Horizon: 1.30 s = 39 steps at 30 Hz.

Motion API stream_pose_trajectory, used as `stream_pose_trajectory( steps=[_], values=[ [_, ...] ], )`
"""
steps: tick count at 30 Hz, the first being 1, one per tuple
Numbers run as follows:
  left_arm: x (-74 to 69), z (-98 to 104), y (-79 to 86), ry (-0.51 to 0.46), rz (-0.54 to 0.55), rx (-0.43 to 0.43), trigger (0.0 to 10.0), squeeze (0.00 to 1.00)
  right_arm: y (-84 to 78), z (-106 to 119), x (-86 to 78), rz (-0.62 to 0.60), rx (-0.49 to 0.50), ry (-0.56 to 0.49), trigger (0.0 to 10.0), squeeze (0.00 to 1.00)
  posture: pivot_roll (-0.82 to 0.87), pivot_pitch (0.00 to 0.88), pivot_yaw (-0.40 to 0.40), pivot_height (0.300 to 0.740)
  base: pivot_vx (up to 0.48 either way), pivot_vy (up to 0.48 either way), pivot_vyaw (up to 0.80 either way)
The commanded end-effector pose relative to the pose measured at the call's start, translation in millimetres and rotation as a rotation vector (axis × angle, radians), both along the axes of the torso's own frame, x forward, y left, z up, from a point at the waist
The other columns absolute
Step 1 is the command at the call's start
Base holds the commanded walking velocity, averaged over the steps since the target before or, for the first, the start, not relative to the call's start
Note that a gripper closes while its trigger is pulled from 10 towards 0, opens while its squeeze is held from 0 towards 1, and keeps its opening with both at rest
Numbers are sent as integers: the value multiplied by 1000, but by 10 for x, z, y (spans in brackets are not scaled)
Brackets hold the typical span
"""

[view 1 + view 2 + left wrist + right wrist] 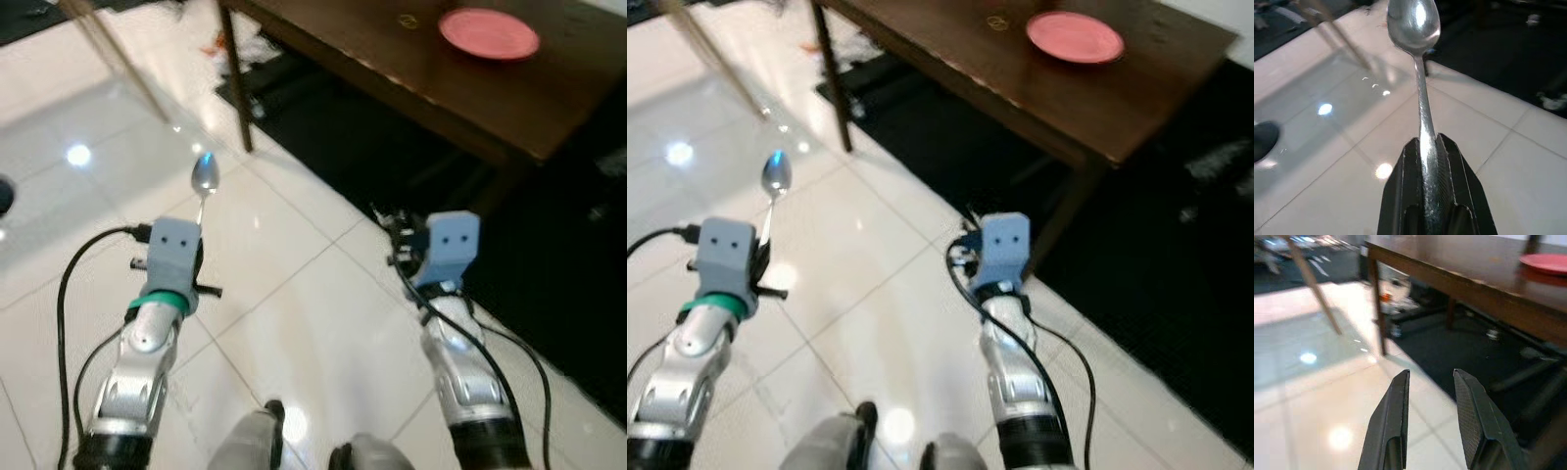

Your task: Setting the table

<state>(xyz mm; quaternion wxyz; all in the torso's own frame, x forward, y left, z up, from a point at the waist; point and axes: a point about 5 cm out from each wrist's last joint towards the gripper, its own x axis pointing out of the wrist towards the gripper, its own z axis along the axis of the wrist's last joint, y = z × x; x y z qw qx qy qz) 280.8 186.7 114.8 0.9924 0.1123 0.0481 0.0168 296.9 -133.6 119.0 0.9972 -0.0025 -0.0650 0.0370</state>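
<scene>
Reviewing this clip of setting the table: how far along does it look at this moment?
Done: a pink plate already lies on the dark wooden table. In hand: the left claw is shut on a spoon, carried over the tiled floor. Left: the spoon is not yet on the table; the right claw is open and holds nothing.

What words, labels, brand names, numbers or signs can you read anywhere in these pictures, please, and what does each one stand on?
None can be read.
Dark wooden table: a small pale mark beside the pink plate, too small and blurred to read.
Spoon in the left gripper: no stamp or brand legible on its handle.
Right gripper, jaws apart: textured pads, no lettering.
Blue wrist housings: two dark dots each, no text.
</scene>
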Motion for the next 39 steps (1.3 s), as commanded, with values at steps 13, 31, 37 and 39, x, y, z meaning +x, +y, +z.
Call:
stream_pose_trajectory(
  steps=[13, 31, 37, 39],
  values=[
    [96, 52, 14, -36, 49, -5, 10000, 0, -45, -5, 32, -11, -4, -3, 10000, 0, 65, 8, 42, 740, 0, 0, 800],
    [195, 112, 41, -71, 101, -24, 10000, 0, -47, 43, 25, -16, 26, -29, 10000, 0, 56, 17, 42, 740, 370, 0, 77],
    [199, 106, 36, -72, 103, -25, 10000, 0, -44, 39, 22, -17, 25, -29, 10000, 0, 58, 20, 40, 740, 472, 0, 0],
    [198, 104, 35, -72, 103, -25, 10000, 0, -41, 38, 21, -16, 25, -29, 10000, 0, 58, 21, 40, 740, 472, 0, 0]
  ],
)
